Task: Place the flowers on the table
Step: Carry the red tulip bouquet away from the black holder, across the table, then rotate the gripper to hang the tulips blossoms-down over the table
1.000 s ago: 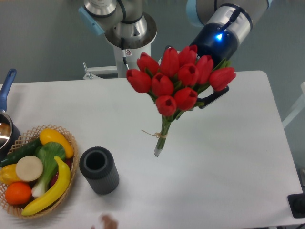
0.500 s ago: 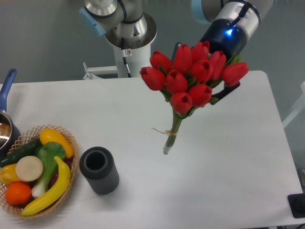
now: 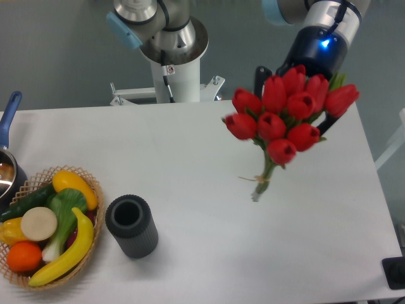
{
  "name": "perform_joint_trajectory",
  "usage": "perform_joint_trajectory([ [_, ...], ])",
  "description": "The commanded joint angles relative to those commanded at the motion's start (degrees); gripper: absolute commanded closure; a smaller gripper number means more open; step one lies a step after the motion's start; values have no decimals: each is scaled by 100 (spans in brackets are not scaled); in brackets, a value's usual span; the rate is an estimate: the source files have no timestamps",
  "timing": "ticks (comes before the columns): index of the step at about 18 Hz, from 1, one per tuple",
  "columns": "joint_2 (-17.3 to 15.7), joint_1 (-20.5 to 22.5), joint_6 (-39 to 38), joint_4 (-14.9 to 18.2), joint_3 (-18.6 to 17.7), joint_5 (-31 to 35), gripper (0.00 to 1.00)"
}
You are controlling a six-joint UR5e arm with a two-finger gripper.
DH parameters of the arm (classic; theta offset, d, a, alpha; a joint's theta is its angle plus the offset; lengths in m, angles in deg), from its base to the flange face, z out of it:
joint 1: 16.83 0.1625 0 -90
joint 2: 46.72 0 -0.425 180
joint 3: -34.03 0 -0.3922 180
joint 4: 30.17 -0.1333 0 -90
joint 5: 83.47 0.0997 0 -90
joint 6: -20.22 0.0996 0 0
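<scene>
The flowers (image 3: 285, 117), a bunch of red tulips with green stems tied with twine, hang in the air over the right half of the white table (image 3: 202, 209). Their stem ends point down and left, well above the tabletop. My gripper (image 3: 296, 85) is shut on the flowers from behind, at the leafy part under the blooms. Two dark fingers show, one at the upper left of the blooms and one at their right, and the tulip heads hide most of the rest.
A dark ribbed cylindrical vase (image 3: 131, 225) stands at the front left. A wicker basket (image 3: 88, 183) of fruit and vegetables sits at the left edge, with a pot (image 3: 7, 161) behind it. The arm's base (image 3: 172, 47) is at the table's back.
The gripper has carried the flowers steadily to the right and slightly down, from above the table's middle toward its right side. A blurred hand at the front edge has gone out of view. Nothing else has moved.
</scene>
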Motion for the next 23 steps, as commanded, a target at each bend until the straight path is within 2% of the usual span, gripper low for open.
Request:
perform_joint_trajectory([
  [1,-52,-9,9,0,-70,184,50],
  [2,-218,-17,18,0,-262,700,50],
  [7,-588,-167,334,18,-878,1433,50],
  [9,-703,-333,343,27,-1045,2029,50],
  [12,-738,-737,343,27,-1423,2935,50],
  [15,-756,-879,343,44,-1626,3297,50],
  [16,-756,-896,334,123,-1653,3350,50],
  [19,-791,-896,378,640,-1670,3735,50],
  [23,-756,-914,877,1194,-1767,4430,50],
])
